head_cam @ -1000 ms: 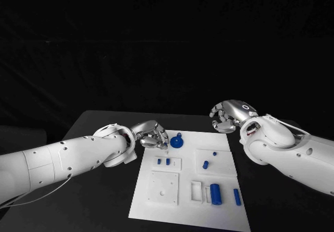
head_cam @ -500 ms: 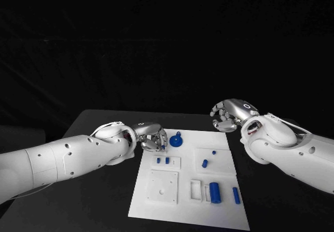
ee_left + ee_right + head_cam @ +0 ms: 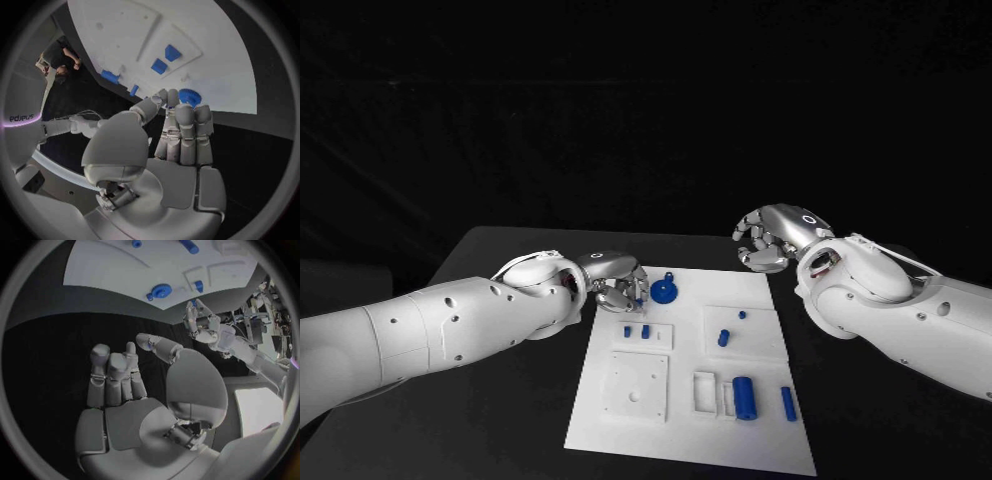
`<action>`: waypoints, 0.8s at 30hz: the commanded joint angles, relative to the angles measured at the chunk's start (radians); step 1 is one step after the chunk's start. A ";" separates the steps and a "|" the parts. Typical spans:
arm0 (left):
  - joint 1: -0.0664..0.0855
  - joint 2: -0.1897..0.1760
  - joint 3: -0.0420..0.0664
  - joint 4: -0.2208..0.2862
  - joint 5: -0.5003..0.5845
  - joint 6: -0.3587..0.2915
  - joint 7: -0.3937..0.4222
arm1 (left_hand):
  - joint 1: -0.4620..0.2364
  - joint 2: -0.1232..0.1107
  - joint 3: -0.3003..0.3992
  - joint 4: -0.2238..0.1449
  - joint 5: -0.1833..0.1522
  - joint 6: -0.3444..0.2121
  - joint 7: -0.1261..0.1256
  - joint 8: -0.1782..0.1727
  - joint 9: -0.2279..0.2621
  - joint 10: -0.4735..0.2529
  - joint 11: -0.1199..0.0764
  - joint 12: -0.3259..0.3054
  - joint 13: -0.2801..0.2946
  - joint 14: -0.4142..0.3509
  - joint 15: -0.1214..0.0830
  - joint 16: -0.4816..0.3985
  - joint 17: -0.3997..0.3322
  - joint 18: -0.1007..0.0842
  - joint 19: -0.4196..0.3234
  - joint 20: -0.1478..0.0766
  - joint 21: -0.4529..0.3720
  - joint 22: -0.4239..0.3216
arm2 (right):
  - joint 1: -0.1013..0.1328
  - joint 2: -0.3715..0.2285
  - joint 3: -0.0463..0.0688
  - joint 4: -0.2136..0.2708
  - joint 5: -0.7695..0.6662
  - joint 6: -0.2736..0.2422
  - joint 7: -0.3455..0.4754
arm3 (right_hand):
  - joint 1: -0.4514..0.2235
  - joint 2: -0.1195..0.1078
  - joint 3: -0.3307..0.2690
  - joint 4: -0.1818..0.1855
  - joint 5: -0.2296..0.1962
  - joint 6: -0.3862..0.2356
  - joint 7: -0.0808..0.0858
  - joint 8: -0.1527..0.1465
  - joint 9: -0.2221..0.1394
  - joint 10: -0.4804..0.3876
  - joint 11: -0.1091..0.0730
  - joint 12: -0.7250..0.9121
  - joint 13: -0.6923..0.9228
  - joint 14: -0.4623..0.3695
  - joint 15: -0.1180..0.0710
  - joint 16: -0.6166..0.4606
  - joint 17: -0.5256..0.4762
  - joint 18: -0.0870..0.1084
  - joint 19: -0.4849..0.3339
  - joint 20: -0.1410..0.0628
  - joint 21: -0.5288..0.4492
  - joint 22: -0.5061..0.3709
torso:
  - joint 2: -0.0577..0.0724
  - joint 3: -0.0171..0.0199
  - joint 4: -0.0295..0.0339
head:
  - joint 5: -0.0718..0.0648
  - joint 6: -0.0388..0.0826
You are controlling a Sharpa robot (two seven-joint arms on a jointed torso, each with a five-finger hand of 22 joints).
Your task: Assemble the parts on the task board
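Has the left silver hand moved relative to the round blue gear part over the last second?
Yes. The left hand has come down a little toward the white task board, keeping about the same small gap to the round blue gear part, which lies where it was.

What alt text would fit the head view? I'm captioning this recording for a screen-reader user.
The robot's left hand reaches the far left corner of the white task board, fingertips beside a blue gear. The right hand hovers empty above the board's far right corner. Smaller blue parts lie across the board, including a cylinder near the front.
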State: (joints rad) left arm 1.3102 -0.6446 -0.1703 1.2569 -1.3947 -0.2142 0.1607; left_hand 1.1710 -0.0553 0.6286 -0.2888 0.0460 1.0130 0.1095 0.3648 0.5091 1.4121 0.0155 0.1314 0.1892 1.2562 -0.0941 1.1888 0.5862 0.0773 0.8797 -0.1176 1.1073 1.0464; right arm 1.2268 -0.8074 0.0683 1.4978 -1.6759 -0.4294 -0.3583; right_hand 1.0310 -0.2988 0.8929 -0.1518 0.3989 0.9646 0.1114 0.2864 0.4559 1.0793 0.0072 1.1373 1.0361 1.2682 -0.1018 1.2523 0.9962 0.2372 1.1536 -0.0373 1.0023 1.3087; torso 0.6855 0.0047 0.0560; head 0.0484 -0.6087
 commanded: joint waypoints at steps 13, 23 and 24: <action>-0.020 0.033 -0.017 -0.054 -0.003 -0.031 0.029 | 0.007 -0.002 0.008 0.002 0.005 0.018 -0.011 0.002 0.001 -0.007 0.000 -0.007 0.002 -0.004 -0.002 0.006 0.001 0.016 0.005 -0.064 0.004 0.002 | 0.001 0.005 0.000 0.001 0.002 0.007 0.009 | 0.005 0.001 0.005 -0.002 0.005 -0.003 0.007 0.004 0.001 -0.006 -0.001 -0.004 -0.002 -0.007 -0.001 -0.007 0.001 0.025 -0.004 -0.003 -0.007 0.007 | 0.000 0.0008 0.0003 | -0.005 -0.006; -0.036 0.046 -0.017 -0.072 0.013 -0.043 0.040 | 0.006 -0.002 0.008 0.003 0.005 0.018 -0.011 0.001 0.001 -0.006 0.000 -0.007 0.003 -0.004 -0.003 0.007 0.002 0.015 0.005 -0.065 0.004 0.002 | 0.001 0.007 0.000 0.002 0.002 0.008 0.009 | 0.005 0.001 0.006 -0.001 0.005 -0.003 0.007 0.004 0.000 -0.006 -0.001 -0.005 -0.003 -0.007 -0.001 -0.008 0.001 0.025 -0.004 -0.003 -0.007 0.007 | 0.000 0.0007 0.0000 | -0.008 -0.007; -0.037 0.046 -0.017 -0.073 0.013 -0.045 0.040 | 0.006 -0.002 0.008 0.003 0.005 0.018 -0.011 0.001 0.001 -0.006 0.000 -0.007 0.003 -0.005 -0.003 0.007 0.002 0.015 0.005 -0.065 0.004 0.002 | 0.001 0.007 0.000 0.002 0.002 0.008 0.009 | 0.005 0.001 0.006 -0.001 0.005 -0.003 0.007 0.004 0.000 -0.006 -0.001 -0.005 -0.003 -0.007 -0.001 -0.008 0.001 0.025 -0.004 -0.003 -0.007 0.007 | 0.000 0.0007 0.0001 | -0.008 -0.007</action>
State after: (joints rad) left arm 1.2738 -0.6013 -0.1879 1.1848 -1.3947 -0.2402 0.1829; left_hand 1.1709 -0.0556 0.6309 -0.2854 0.0450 1.0157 0.1078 0.3596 0.5082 1.4137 0.0139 0.1277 0.1927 1.2561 -0.0908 1.1888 0.5869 0.0748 0.8796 -0.1175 1.1073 1.0471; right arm 1.2268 -0.8014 0.0684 1.4981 -1.6735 -0.4284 -0.3565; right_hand 1.0310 -0.2988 0.8928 -0.1518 0.3989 0.9644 0.1116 0.2864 0.4560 1.0793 0.0071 1.1373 1.0344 1.2682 -0.1018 1.2465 0.9960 0.2372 1.1520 -0.0356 0.9987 1.3082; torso 0.6857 0.0052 0.0558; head 0.0410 -0.6157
